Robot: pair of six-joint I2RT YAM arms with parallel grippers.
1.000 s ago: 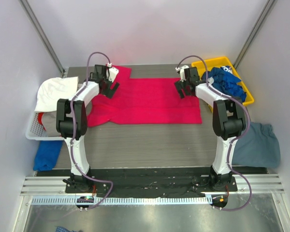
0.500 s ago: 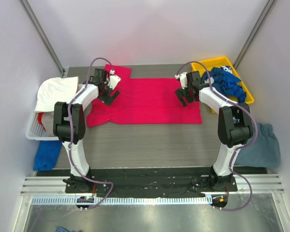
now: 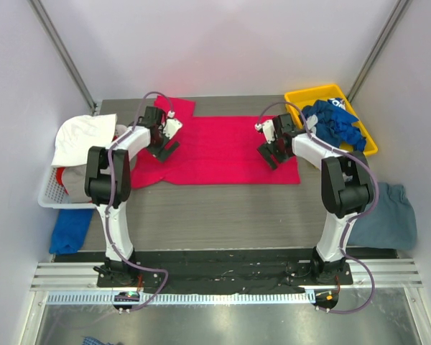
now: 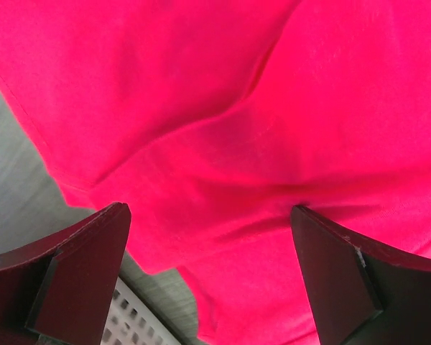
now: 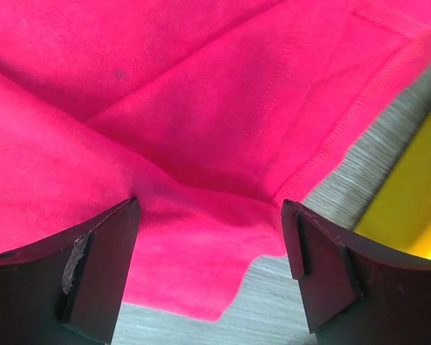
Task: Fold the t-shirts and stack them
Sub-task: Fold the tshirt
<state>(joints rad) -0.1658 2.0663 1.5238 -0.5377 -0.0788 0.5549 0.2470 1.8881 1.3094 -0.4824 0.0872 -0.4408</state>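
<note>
The pink-red t-shirt lies folded once lengthwise along the tabletop's far edge, seemingly laid out so that both ends can be taken together for a fold. The left jaws, spread wide and empty, hang over its left end. The right jaws, likewise spread, hang over its right end beside the yellow bin. Cloth lies close beneath both pairs, unpinched.

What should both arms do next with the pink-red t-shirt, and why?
The left pincer and right pincer hover open over the pink-red t-shirt, which lies already folded once lengthwise. Probably each should lower and close on it.
</note>
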